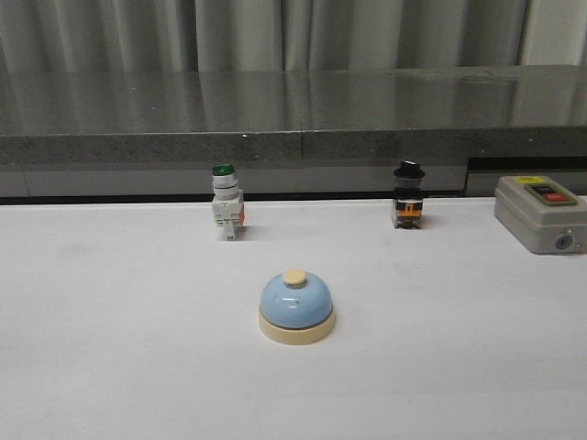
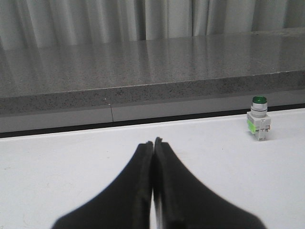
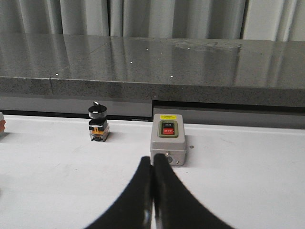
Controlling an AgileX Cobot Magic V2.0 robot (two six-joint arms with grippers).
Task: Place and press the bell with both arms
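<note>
The light-blue dome bell with cream base and button [image 1: 296, 306] stood upright on the white table [image 1: 110, 348], nearer the camera than the grey switch box [image 3: 167, 139], whose label read "ON" and "OFF". Left gripper [image 2: 153, 143] had its fingers pressed together, holding nothing; right gripper [image 3: 152, 160] likewise.

Soft, even light falls from overhead, fairly bright on the white table [image 1: 110, 367]. The polished grey counter [image 1: 293, 101] throws back pale streaks from the curtains [image 1: 275, 32]. The bell [image 1: 296, 307] casts only a faint shadow round its base. Both wrist pictures blur at the closed claws, left [image 2: 153, 143] and right [image 3: 152, 160]; things beyond them stay sharper.
</note>
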